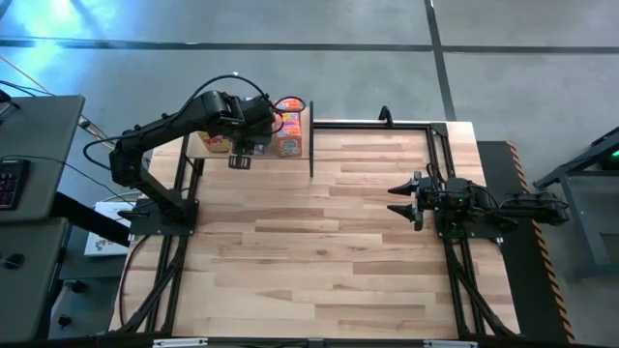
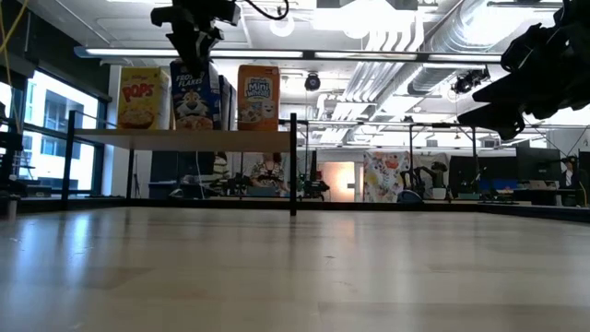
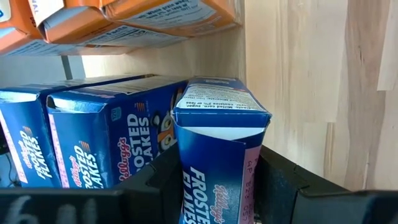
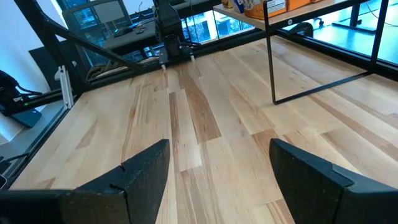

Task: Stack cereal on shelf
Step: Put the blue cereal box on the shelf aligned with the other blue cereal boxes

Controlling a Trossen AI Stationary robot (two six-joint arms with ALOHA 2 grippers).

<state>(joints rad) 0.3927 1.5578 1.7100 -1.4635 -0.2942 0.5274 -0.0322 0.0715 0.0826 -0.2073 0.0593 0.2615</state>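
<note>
The shelf [image 2: 184, 137] stands at the table's far left, and cereal boxes stand upright on it: yellow [image 2: 143, 99], blue [image 2: 194, 97] and orange [image 2: 258, 95]. My left gripper [image 2: 196, 46] comes down from above onto the blue row and is shut on one blue box [image 3: 217, 155]. Two more blue boxes [image 3: 93, 149] stand beside it, with orange boxes [image 3: 155, 18] beyond. My right gripper [image 1: 401, 198] waits open at the table's right side, above bare wood, with nothing between its fingers [image 4: 143, 174]. My left gripper pinches the blue box between its two fingers [image 3: 283, 183], one on each of two opposite sides [image 3: 249, 186], near the box's upper end. The fingers slant steeply down from above. The box stands upright; in the low view its bottom seems to rest on the shelf.
The shelf's thin black posts [image 1: 311, 145] stand at its right end. Black frame rails [image 1: 440, 155] run along the table's edges. The wide wooden tabletop [image 1: 309, 251] lies between the two arms. A grey desk [image 1: 29, 164] stands off the table's left side.
</note>
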